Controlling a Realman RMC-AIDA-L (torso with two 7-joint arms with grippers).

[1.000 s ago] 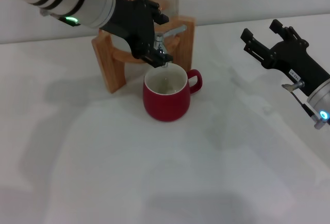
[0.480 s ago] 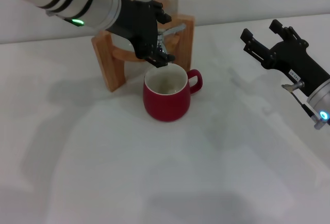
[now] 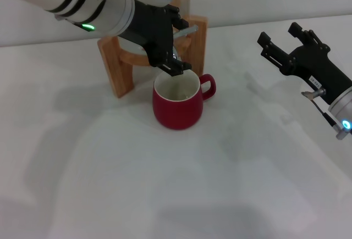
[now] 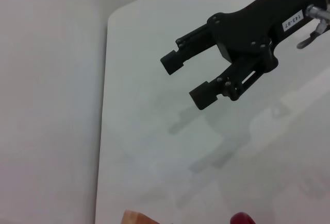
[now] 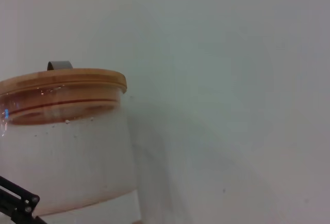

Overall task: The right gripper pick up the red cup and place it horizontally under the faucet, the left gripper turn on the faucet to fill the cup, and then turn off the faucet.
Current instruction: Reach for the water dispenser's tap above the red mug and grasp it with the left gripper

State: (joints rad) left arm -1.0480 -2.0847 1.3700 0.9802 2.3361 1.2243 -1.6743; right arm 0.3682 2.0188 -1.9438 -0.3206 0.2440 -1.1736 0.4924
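Left pincer (image 3: 171,63): sits at the faucet (image 3: 179,46), just over the back rim of the red cup (image 3: 177,103); its fingers are wide open, not closed on the lever.
Faucet lever: a thin grey bar pokes out beside the pincer, against the wooden stand (image 3: 118,66).
Red cup: stands upright on the counter (image 3: 165,184), under the spout, handle towards the robot's right; inside looks pale, fill level unclear.
Step in hand: judged to be working the lever, on or off.
How to do it well: turn the lever only, with a small wrist move; avoid pressing down on the cup rim or shoving the stand.
Right pincer (image 3: 279,44): wide apart, empty, parked well clear at the right.
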